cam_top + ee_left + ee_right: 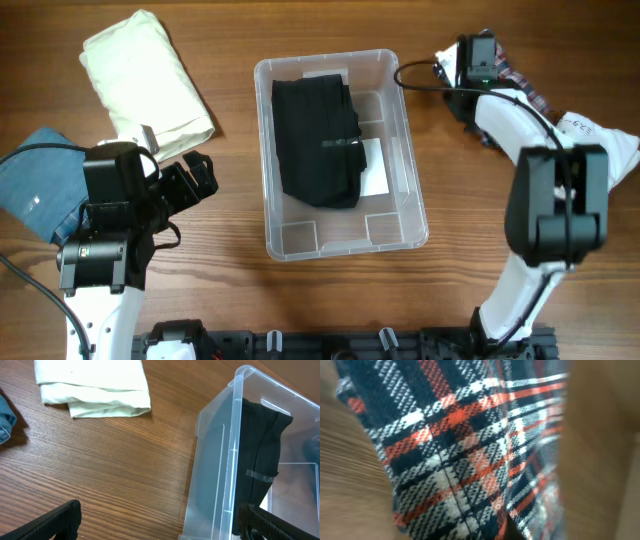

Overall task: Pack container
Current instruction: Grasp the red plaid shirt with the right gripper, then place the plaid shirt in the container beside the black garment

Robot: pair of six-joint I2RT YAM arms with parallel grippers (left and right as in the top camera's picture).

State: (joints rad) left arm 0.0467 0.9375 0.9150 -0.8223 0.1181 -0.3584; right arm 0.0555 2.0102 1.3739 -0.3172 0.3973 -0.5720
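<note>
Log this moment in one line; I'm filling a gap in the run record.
container: holds black garment | left gripper: open, empty, beside container | right gripper: at plaid cloth, grip unclear

Left arm (100,305): white tapered link nearest the table's near edge, with blocky black joint housings beyond it.
Left cable (40,148): thin and black, on the arm's left side.
Left gripper (203,176): all black; the fingers (52,521) are matte and finely ribbed.
Right arm (520,290): smooth white curved links.
Right joint housing (555,205): large, black and boxy.
Right cable (420,75): thin, black and curved.
Right gripper (472,58): black, with a small greenish patch.
</note>
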